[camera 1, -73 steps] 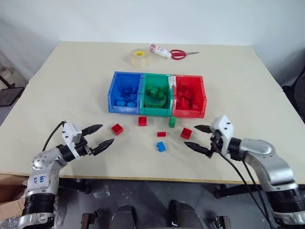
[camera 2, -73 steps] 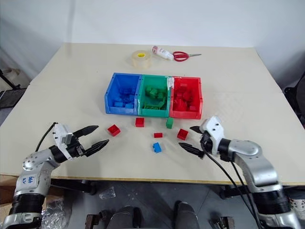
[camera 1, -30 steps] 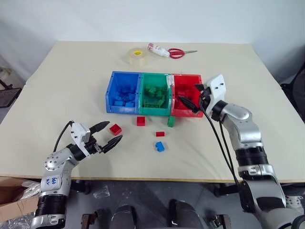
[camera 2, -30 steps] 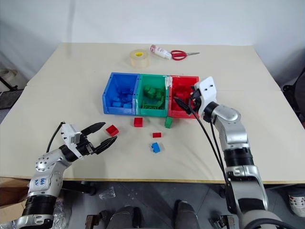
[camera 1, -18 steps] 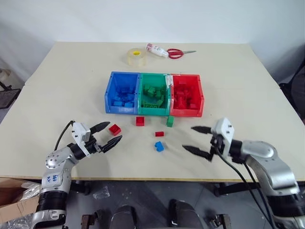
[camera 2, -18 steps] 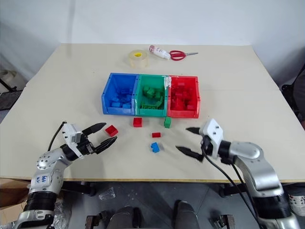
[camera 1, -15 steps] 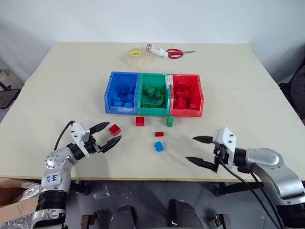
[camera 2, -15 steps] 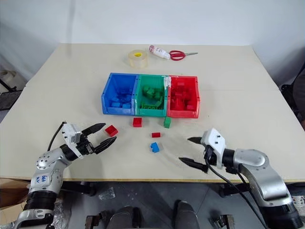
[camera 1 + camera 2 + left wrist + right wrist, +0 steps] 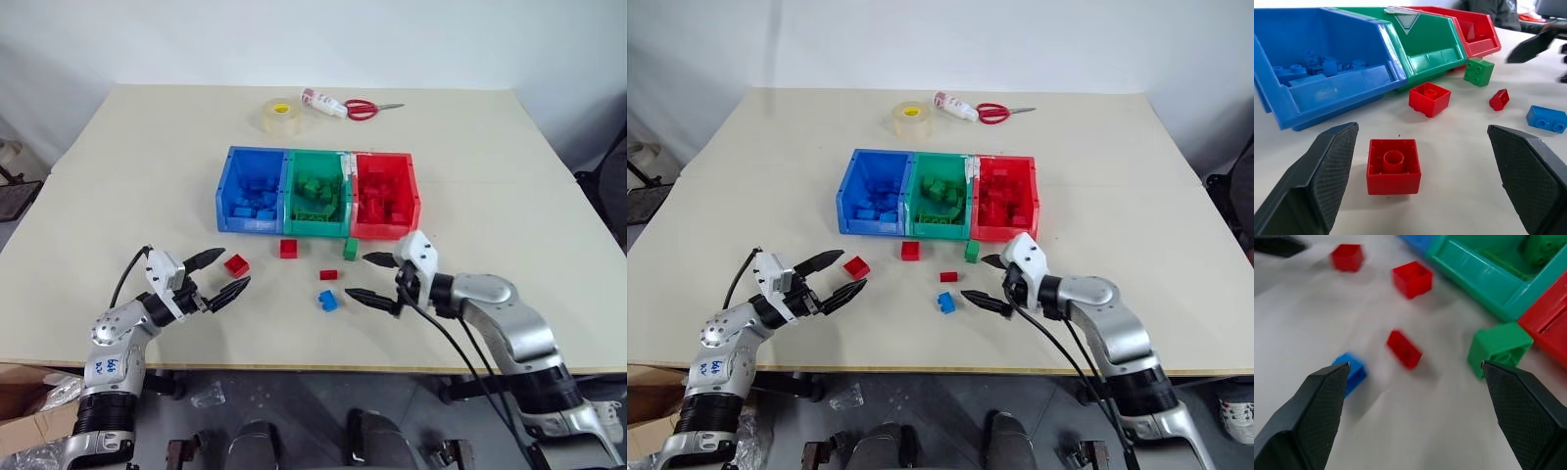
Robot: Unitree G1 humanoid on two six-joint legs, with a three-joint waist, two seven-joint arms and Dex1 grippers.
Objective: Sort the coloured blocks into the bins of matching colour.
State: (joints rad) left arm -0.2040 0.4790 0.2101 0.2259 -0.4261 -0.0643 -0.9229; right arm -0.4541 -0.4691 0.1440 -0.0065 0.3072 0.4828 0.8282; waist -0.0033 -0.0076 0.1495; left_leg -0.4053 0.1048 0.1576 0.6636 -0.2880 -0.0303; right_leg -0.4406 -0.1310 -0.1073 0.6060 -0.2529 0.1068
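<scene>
Three joined bins stand mid-table: blue (image 9: 250, 225), green (image 9: 315, 229) and red (image 9: 382, 232), each holding several blocks of its own colour. In front of them lie loose blocks: a red one (image 9: 236, 264), another red (image 9: 289, 249), a small red one (image 9: 327, 275), a green one (image 9: 351, 249) and a blue one (image 9: 327, 300). My left gripper (image 9: 234, 268) is open, its fingers either side of the left red block (image 9: 1394, 165) without touching it. My right gripper (image 9: 356, 275) is open and empty, just right of the small red block (image 9: 1404, 349) and blue block (image 9: 1352, 372).
At the table's far side lie a tape roll (image 9: 280, 117), a white tube (image 9: 320, 101) and red-handled scissors (image 9: 364, 108). The front table edge runs just below both grippers.
My right gripper left the red bin, dropped toward the front right of the table, then swung left to the loose blocks, staying open. The left arm has moved a little to the right.
</scene>
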